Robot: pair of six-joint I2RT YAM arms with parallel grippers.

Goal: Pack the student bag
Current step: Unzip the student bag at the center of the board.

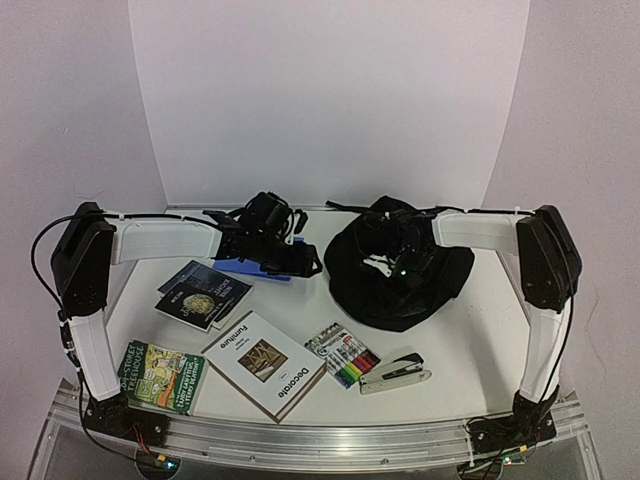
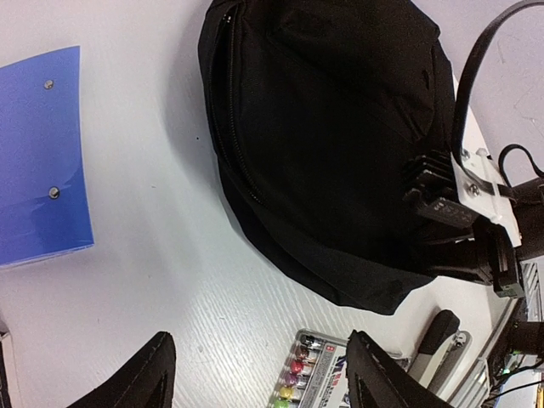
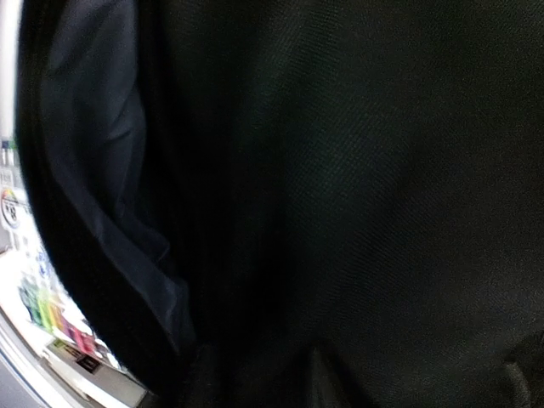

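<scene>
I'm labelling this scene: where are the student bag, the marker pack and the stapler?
student bag [image 1: 382, 300], top view, near bulge of its black fabric.
marker pack [image 1: 342, 356], top view, middle of the pack.
stapler [image 1: 396, 374], top view, middle of its body.

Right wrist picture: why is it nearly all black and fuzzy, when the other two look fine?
Right wrist view: the lens is very close to the student bag, so dark fabric fills the frame, blurred and dim; only a bright strip of the scene beyond the bag shows at the left edge. Left wrist view: sharp, evenly lit. Top view: bright, soft shadows.
</scene>
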